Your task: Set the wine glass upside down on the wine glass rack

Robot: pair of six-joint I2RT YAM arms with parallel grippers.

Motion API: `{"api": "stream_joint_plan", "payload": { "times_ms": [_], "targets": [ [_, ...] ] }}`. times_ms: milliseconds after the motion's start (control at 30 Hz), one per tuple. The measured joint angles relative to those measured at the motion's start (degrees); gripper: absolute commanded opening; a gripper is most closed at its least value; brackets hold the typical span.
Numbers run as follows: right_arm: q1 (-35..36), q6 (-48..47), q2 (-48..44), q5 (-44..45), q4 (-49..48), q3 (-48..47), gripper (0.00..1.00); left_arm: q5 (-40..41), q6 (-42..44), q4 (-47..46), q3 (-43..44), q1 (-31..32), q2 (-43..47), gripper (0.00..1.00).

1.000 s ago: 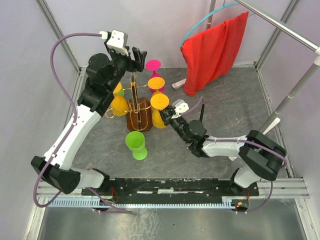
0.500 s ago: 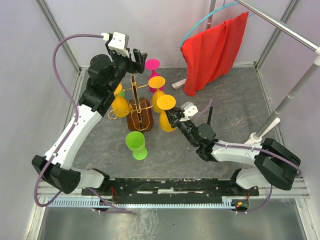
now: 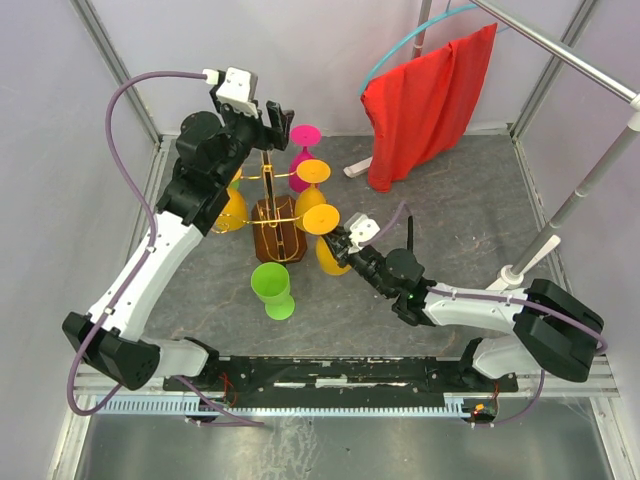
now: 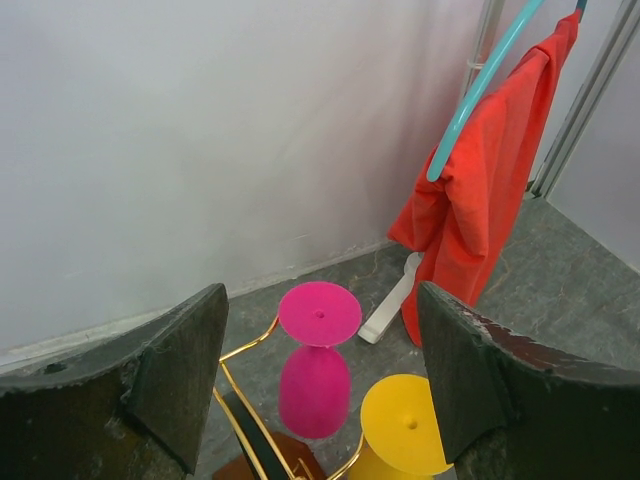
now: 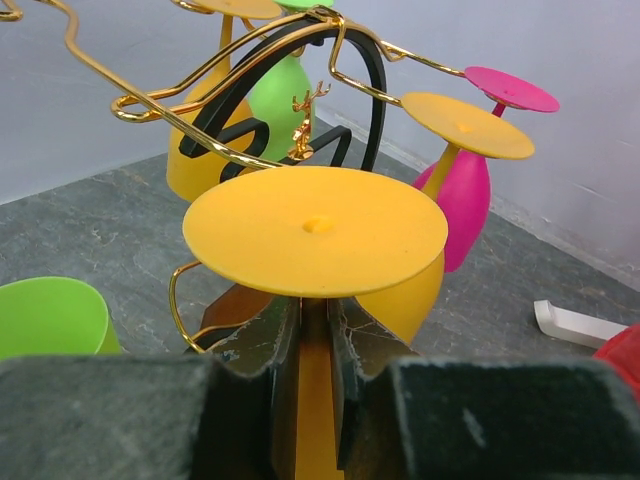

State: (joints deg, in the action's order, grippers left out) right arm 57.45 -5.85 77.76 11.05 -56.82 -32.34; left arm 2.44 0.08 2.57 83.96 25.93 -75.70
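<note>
**Top view.** My right gripper point(image 3: 344, 243) is clamped on the stem of an orange plastic wine glass point(image 3: 322, 220). I hold it upside down, foot disc uppermost, just beside the near right corner of the dark brown wooden wine glass rack point(image 3: 278, 238) with its thin gold wire arms. Over the last second the glass has swung out from the rack, then come back in and toward the front of the rack's base. I judge the stem is in a wire arm; the glass is hung, about to be let go. My left gripper point(image 3: 272, 118) hovers over the rack's far side, jaws wide apart and empty. It has sunk slightly near the pink plastic wine glass point(image 3: 305, 135) hanging at the rack's far right. A green plastic wine glass point(image 3: 271, 288) sits in front of the rack, unmoved.

**Left wrist.** The fingers point(image 4: 185, 370) stand well apart, and the pink glass shows below, between them, untouched.

**Right wrist.** Both pads pinch the orange stem right under the foot disc. The rack's gold scrolls lie behind the disc, and I cannot tell whether they touch it. I take the glass to be hung, so only the release is still ahead.
</note>
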Motion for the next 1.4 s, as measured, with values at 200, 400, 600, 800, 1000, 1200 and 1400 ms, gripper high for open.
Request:
{"api": "stream_joint_plan", "payload": {
  "times_ms": [200, 400, 600, 800, 1000, 1200, 1400],
  "targets": [
    [0.2, -0.3, -1.2, 0.9, 1.2, 0.5, 0.46, 0.2, 0.0, 0.4, -0.6, 0.0, 1.0, 0.87],
    [0.3, -0.4, -7.4, 1.8, 4.9, 3.1, 0.56, 0.5, 0.0, 0.9, -0.9, 0.0, 1.9, 0.89],
    [0.3, -0.2, -17.2, 4.4, 13.5, 5.5, 0.59, 0.6, 0.0, 4.5, -0.6, -0.2, 2.0, 0.91],
    [0.3, 2.8, -27.7, 10.2, 30.2, 3.4, 0.61, -1.3, 0.5, 14.6, 4.0, -0.2, 2.0, 0.93],
    [0.3, 9.6, -26.5, 15.3, 52.2, -9.9, 0.63, -5.7, 3.4, 25.5, 9.0, -0.2, 2.9, 0.93],
    [0.3, 16.6, -19.5, 18.3, 72.8, -25.8, 0.64, -12.0, 6.4, 35.1, 10.3, -0.2, 3.8, 0.93],
    [0.3, 20.7, -17.1, 18.2, 85.9, -33.9, 0.63, -16.4, 7.6, 41.5, 4.6, -0.2, 7.1, 0.92]
  ]
}}
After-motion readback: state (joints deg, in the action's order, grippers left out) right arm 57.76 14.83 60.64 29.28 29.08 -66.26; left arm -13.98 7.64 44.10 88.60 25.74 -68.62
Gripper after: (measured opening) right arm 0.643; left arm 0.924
